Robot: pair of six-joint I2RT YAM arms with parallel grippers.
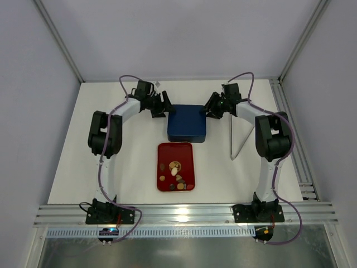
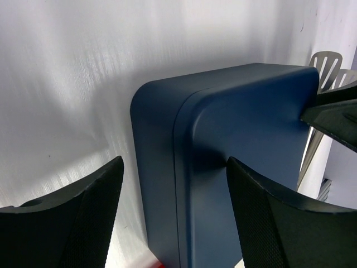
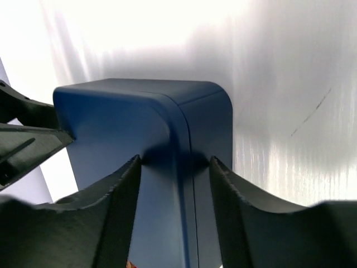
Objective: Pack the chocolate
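Several small chocolate pieces (image 1: pixel 176 169), dark brown, tan and cream, lie on the flat red tray (image 1: pixel 186 153) at the middle of the table. The dark blue box (image 1: pixel 187 123) stands just behind the tray with its lid on. My left gripper (image 1: pixel 160 106) is at the box's far left corner; in the left wrist view (image 2: pixel 174 162) its jaws are open and straddle the lid's edge (image 2: pixel 184 167). My right gripper (image 1: pixel 213 107) is at the far right corner; in the right wrist view (image 3: pixel 174 160) its jaws are open, close around the lid's edge (image 3: pixel 184 134).
Metal tongs (image 1: pixel 240 139) lie on the table right of the box, and their tips show in the left wrist view (image 2: pixel 326 67). White walls close the table at the back and on both sides. An aluminium rail (image 1: pixel 184 212) runs along the near edge.
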